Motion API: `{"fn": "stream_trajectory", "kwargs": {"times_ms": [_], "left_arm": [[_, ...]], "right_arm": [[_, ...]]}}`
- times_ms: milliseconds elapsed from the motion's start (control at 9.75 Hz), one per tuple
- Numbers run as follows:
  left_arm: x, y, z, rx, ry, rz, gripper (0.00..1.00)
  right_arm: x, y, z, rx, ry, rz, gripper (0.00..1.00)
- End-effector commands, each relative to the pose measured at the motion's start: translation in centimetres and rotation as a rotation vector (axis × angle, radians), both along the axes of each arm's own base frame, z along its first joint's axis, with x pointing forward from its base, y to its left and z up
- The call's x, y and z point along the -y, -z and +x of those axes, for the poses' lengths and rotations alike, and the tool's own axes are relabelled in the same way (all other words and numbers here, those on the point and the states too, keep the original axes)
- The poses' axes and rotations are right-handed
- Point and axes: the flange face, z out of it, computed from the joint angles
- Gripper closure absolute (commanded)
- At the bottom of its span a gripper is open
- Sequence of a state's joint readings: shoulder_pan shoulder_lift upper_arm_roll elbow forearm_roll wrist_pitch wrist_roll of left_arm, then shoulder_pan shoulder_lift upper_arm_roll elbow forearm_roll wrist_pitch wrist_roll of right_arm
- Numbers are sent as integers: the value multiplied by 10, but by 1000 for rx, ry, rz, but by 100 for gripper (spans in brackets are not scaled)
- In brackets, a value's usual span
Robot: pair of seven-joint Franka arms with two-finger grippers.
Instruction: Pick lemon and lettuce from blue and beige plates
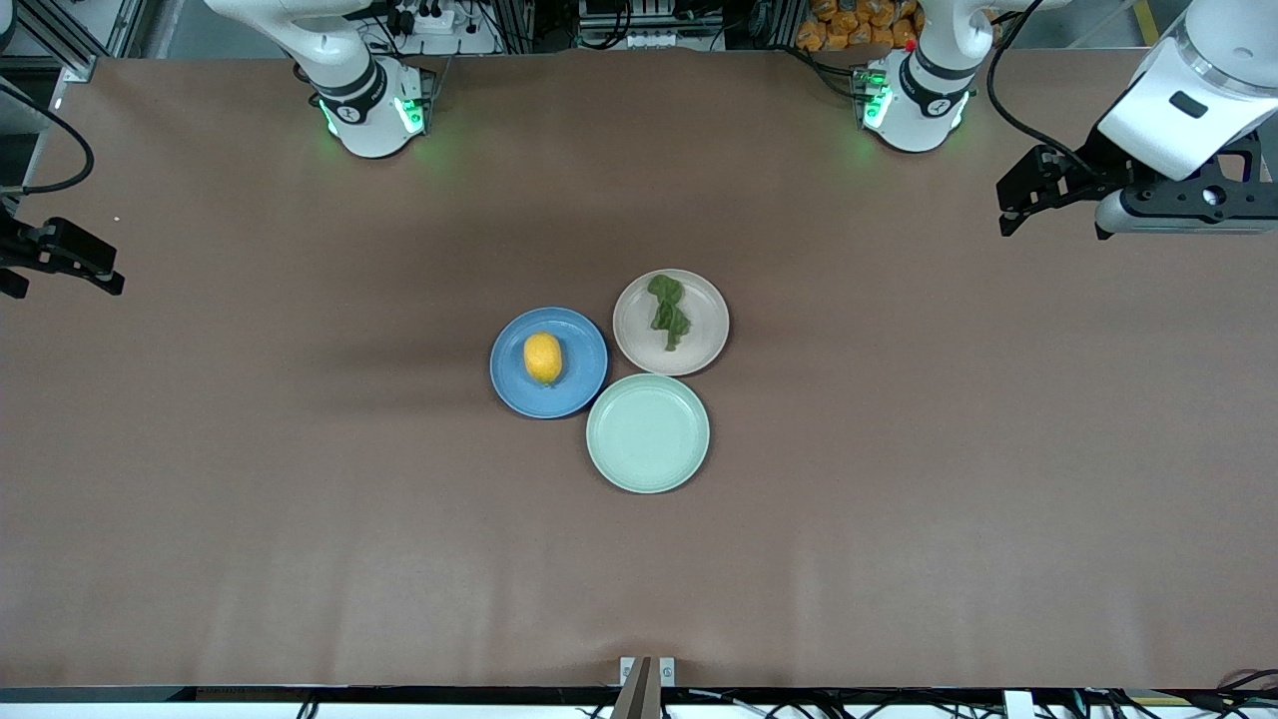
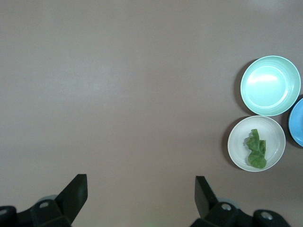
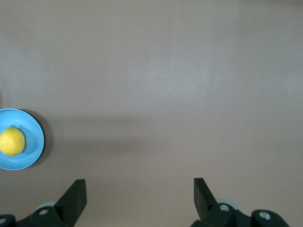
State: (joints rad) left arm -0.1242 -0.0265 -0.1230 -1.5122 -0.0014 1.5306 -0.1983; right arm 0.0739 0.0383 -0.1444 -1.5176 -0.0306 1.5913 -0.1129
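A wide table (image 1: 300,519) covered in matte brown sheeting fills the view under even overhead light. At 12 o'clock, beyond the table edge, stand aluminium frame rails (image 1: 519,25), a power strip (image 1: 424,18) and cables. At 1 o'clock lies a pile of orange items (image 1: 854,25).

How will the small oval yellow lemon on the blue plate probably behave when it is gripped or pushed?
The small oval yellow lemon has a rounded body, so it would probably roll on the shallow round blue plate if pushed. Its rind looks smooth, so it may slip between narrow fingers. It seems firm, likely keeping its shape.
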Motion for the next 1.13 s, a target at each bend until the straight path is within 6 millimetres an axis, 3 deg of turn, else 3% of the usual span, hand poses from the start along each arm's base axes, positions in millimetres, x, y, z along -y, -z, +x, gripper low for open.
{"fn": "stream_trajectory", "kwargs": {"times_ms": [0,1026], "left_arm": [[0,-8,-6,-2,28,-17,0],[9,-3,-5,-14,37,-23,0]], "right_arm": [[4,-3,2,-5,8,-6,0],[8,-3,2,-6,52,-2,0]]}}
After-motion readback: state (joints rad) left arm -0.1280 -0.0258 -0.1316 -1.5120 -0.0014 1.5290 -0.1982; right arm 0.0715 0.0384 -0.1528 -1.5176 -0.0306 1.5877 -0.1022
